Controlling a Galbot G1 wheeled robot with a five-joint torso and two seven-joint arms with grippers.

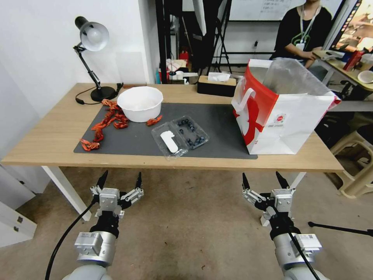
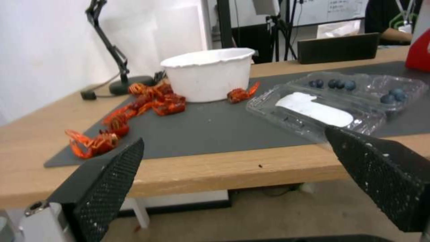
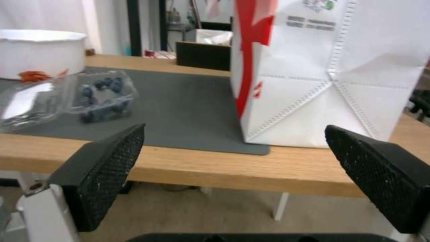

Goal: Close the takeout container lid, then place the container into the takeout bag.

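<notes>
The takeout container [image 1: 191, 132] lies open and flat on the dark mat, blueberries in its far half; the left wrist view shows the container [image 2: 362, 89], the right wrist view the container [image 3: 105, 97]. Its lid [image 1: 169, 140], with a white label, lies toward the table's front edge, and shows as the lid [image 2: 313, 111] at the left wrist. The takeout bag [image 1: 283, 112] stands open at the table's right, seen close as the bag [image 3: 331, 70]. My left gripper [image 1: 119, 180] and right gripper [image 1: 264, 179] hang open below the front edge, holding nothing.
A round white bowl [image 1: 140, 103] sits at the mat's back left, with red crayfish pieces [image 1: 105, 124] strewn beside it. A desk lamp [image 1: 91, 42] stands at the back left and a dark tissue box [image 1: 217, 84] at the back centre. A stool [image 1: 359, 163] stands to the right.
</notes>
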